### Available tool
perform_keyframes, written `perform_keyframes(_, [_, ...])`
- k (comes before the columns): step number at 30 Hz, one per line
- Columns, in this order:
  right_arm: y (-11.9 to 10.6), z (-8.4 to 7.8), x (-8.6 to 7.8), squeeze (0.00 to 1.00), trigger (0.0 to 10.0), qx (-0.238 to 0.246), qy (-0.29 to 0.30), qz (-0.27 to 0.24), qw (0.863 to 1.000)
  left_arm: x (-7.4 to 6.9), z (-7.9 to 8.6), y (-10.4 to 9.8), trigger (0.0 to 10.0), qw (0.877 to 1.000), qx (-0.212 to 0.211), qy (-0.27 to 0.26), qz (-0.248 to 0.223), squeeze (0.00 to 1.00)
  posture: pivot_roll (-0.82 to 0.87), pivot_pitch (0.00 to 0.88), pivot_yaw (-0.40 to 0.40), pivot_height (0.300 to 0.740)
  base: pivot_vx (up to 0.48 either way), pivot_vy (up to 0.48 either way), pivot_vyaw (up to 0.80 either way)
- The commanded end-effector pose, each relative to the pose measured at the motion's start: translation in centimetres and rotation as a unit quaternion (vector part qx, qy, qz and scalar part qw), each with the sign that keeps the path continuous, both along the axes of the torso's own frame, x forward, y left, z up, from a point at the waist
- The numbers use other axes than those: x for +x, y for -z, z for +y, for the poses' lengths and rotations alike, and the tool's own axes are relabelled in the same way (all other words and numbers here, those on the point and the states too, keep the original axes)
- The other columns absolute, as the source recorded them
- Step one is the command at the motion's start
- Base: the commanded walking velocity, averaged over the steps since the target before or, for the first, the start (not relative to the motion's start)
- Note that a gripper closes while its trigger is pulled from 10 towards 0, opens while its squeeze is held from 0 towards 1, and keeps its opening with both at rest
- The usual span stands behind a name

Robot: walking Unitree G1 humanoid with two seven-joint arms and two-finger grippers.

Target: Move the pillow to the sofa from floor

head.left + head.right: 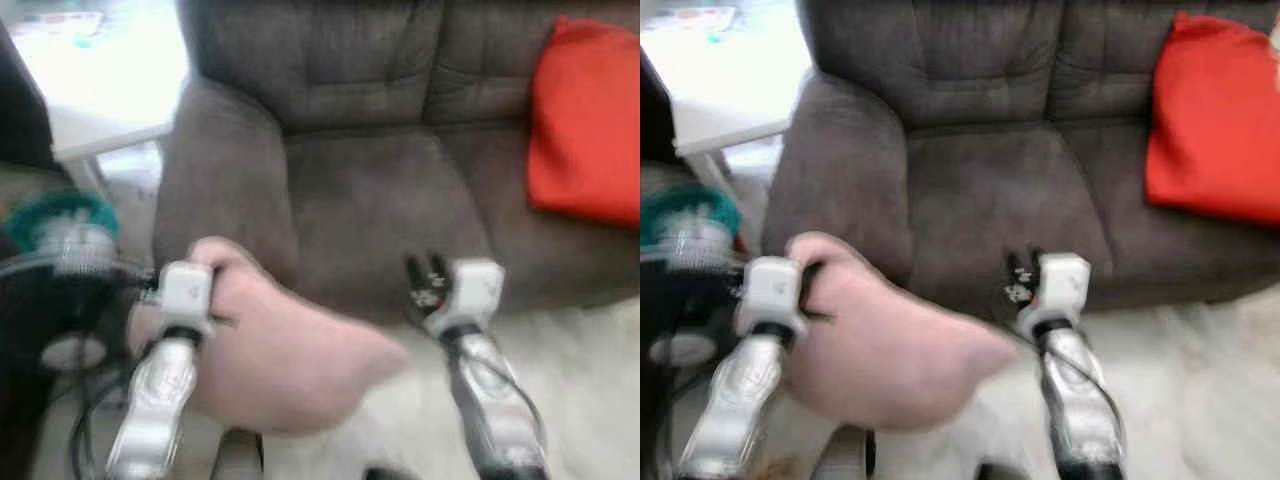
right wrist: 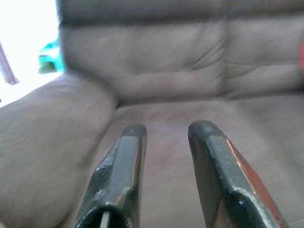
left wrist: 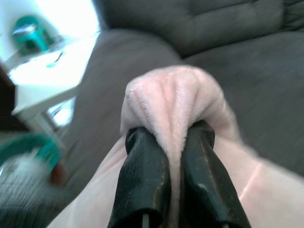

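Observation:
A pale pink pillow (image 1: pixel 290 350) hangs in front of the grey sofa (image 1: pixel 380 170), off the floor. My left gripper (image 3: pixel 171 142) is shut on a fold of its fabric near the upper corner, level with the sofa's left armrest (image 1: pixel 215 170). My right gripper (image 2: pixel 166 130) is open with nothing between its fingers; it hovers at the front edge of the seat cushion (image 1: pixel 1000 190), to the right of the pillow and apart from it.
A red cushion (image 1: pixel 585 120) lies on the sofa seat at the right. A white side table (image 1: pixel 95 70) stands left of the armrest. A teal and silver object (image 1: pixel 65 230) with cables sits at the far left. The floor is pale tile.

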State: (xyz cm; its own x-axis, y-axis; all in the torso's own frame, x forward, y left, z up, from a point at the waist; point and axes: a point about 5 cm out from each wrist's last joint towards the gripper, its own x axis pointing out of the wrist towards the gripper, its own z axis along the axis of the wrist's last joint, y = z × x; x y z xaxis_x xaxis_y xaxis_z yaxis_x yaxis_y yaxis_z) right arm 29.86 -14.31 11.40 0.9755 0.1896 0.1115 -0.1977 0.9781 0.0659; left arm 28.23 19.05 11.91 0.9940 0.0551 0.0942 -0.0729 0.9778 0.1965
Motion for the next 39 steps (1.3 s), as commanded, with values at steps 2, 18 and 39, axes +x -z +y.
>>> perform_keyframes(2, [1.5,-2.0,-0.6,0.0,10.0,-0.006,0.031,0.034,0.999,0.6,-2.1,-3.9,10.0,0.995,0.0,0.036,-0.095,0.0,0.17,0.061,-0.056,0.74,0.0,0.0,0.0])
perform_keyframes(18, [1.6,-2.0,-0.5,0.0,10.0,-0.006,0.03,0.033,0.999,0.7,-2.2,-4.1,10.0,0.994,-0.006,0.037,-0.098,0.0,0.18,0.056,-0.059,0.74,0.0,0.0,0.0])
perform_keyframes(39, [1.0,-2.2,-0.3,0.0,10.0,0.009,0.037,0.013,0.999,0.6,-3.2,-4.3,10.0,0.992,-0.023,0.077,-0.096,0.0,0.18,0.049,-0.062,0.74,0.0,0.0,0.0])
